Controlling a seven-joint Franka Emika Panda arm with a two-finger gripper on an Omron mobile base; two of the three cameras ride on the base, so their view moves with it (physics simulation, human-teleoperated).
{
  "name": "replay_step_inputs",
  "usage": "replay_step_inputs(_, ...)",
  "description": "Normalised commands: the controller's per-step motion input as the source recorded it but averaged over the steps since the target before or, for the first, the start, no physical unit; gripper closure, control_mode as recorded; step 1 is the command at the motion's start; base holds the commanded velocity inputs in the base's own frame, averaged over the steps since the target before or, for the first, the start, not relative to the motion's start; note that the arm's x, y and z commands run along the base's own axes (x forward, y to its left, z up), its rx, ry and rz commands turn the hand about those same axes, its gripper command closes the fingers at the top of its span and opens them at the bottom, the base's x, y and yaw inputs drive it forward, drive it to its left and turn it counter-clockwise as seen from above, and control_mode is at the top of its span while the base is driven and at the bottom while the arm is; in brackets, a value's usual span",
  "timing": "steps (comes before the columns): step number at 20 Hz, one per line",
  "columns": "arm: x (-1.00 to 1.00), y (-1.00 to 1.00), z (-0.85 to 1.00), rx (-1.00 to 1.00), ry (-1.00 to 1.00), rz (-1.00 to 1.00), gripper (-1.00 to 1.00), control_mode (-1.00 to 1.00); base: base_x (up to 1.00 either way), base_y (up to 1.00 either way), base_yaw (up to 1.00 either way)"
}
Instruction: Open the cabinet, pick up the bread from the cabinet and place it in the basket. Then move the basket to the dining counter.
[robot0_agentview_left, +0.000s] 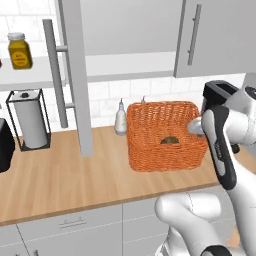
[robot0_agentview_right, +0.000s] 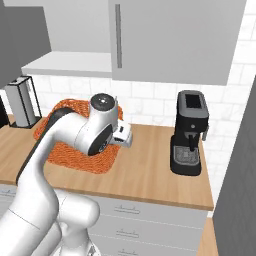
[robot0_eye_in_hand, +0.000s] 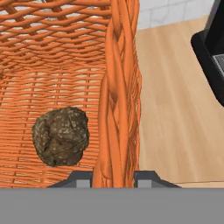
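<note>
Wood surface (robot0_agentview_left: 60, 180) under white tiles, cabinet (robot0_agentview_left: 75, 75) door swung open. Item: orange basket (robot0_agentview_left: 165, 136) at centre, bread (robot0_eye_in_hand: 61, 136) already lying inside on its floor. Item: end effector (robot0_eye_in_hand: 114, 177), fingers straddling the basket's side wall at its 3 o'clock, closed partway on that woven rim, one finger inside, one outside. Item: coffee machine (robot0_agentview_right: 189, 132) at 3 o'clock of the basket, near. Risks I judge: a one-wall grip lets the basket tilt on lifting and roll the bread out; thin weave may slip; a swing toward 3 o'clock clips the machine.
</note>
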Motion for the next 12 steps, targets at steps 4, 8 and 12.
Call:
replay_step_inputs(4, -0.44, 0.0, 0.39, 0.0, -0.15, 0.0, 1.0, -1.0, 0.0, 0.0, 0.0)
replay_step_inputs(8, -0.4, 0.0, 0.23, 0.0, -0.07, 0.0, 1.0, 1.0, -0.16, 0.0, 0.0)
replay_step_inputs(12, 0.0, 0.0, 0.0, 0.0, 0.0, 0.0, 1.0, 1.0, -0.97, -0.24, 0.0)
